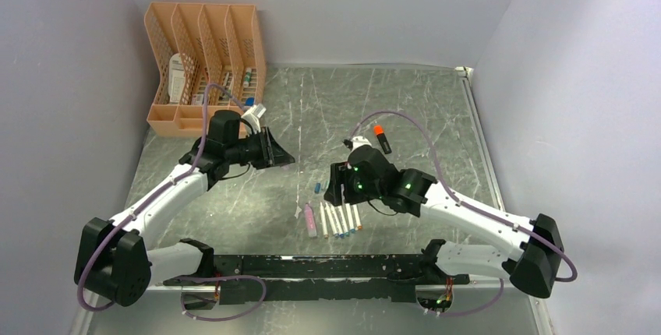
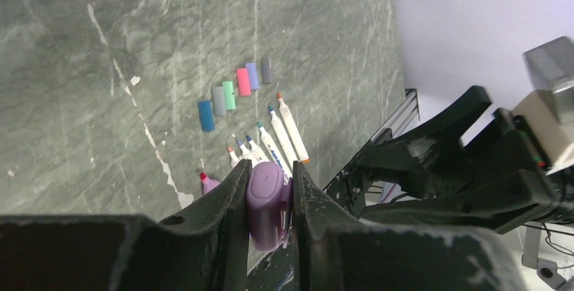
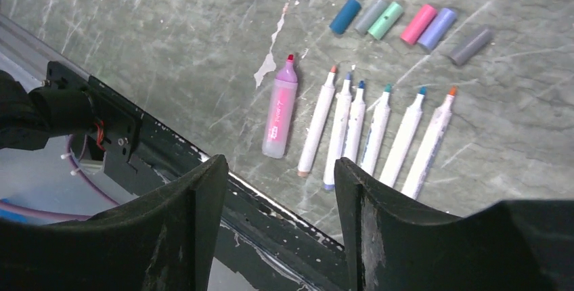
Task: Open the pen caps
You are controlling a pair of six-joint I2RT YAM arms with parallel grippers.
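My left gripper [image 2: 271, 169] is shut on a chunky pale purple pen cap [image 2: 266, 203], held above the table; in the top view it [image 1: 273, 152] hovers at the left. Its uncapped pink highlighter [image 3: 279, 115] lies beside several uncapped white pens [image 3: 379, 132]. Beyond them lies a row of loose caps: blue [image 3: 345, 15], grey [image 3: 371, 15], teal [image 3: 386, 20], pink [image 3: 418, 24], lilac [image 3: 438, 28] and another grey [image 3: 470, 45]. My right gripper [image 3: 281, 169] stands open and empty above the pens' tips and the caps.
A black marker [image 1: 384, 144] with an orange cap [image 1: 377, 129] lies behind the right gripper. An orange file organiser [image 1: 204, 62] stands at the back left. A black rail [image 1: 312, 269] runs along the near edge. Walls close in on both sides.
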